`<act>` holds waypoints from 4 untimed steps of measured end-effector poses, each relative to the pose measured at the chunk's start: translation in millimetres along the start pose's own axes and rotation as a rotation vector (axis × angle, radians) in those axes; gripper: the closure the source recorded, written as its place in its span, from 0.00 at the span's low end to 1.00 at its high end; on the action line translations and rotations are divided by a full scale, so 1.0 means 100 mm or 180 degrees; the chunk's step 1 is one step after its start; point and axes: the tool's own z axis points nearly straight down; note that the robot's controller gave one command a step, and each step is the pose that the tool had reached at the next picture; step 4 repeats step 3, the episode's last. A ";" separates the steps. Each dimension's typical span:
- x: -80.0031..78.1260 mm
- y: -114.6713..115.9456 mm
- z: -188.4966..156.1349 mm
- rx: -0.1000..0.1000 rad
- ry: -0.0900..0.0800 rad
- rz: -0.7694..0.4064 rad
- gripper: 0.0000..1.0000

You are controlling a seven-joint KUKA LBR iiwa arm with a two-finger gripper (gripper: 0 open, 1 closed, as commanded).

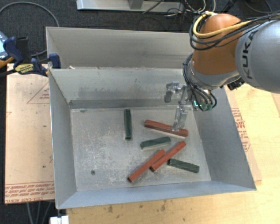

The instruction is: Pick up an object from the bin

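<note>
Near the claw (180, 123) lie three red bars (146, 166), three green bars (127, 123); its opening unclear.

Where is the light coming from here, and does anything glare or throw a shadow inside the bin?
In the camera view, a bright highlight tops the orange wrist cover, so light likely falls from above; in the same view the bin has its back wall palest, with a darker band at its foot; the long red stick throws only a thin, soft shadow.
</note>
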 end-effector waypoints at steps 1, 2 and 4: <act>-0.10 -0.22 1.14 -0.0005 -0.0013 0.1031 0.00; -0.11 -0.22 1.12 0.0000 -0.0022 0.1025 1.00; 0.04 -0.38 -0.63 -0.0003 -0.0058 0.1067 1.00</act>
